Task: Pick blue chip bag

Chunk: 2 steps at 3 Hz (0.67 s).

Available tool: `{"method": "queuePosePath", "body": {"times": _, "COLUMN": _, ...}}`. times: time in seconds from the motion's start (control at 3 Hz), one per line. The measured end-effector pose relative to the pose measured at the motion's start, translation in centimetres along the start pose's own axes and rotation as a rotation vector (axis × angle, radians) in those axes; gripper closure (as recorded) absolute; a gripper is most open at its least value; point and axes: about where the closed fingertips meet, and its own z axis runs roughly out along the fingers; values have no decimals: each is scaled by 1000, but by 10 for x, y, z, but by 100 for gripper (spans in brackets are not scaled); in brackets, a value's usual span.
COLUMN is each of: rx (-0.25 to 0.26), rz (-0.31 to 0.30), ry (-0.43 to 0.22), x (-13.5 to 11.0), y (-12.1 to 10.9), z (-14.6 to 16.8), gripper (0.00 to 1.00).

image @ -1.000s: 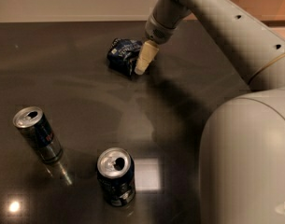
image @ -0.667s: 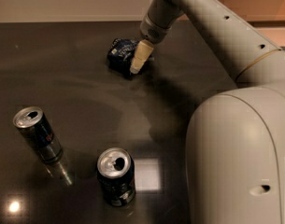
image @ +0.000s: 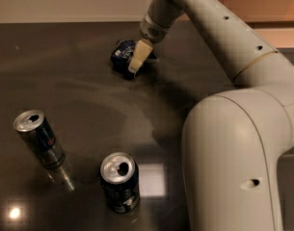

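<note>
The blue chip bag [image: 120, 55] is a small crumpled dark-blue foil bag with white lettering. It lies on the dark table [image: 79, 100] at the far middle. My gripper [image: 138, 59] reaches down from the upper right and sits at the bag's right side, touching or overlapping it. The gripper hides part of the bag. The bag rests on the table.
A slim blue-and-silver can [image: 39, 138] stands at the front left. A dark blue can with an open silver top [image: 119, 182] stands at the front middle. My arm's large white elbow [image: 238, 162] fills the right side. A wall runs behind the table's far edge.
The gripper has shifted slightly left, closer onto the bag. The arm's elbow has swung left in the view. The bag and the cans have not moved.
</note>
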Motion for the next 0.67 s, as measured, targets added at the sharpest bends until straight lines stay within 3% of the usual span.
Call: {"method": "queuePosePath", "body": {"times": 0.67, "rx": 0, "rz": 1, "ry": -44, "x": -8, "y": 5, "z": -12, "gripper": 60}}
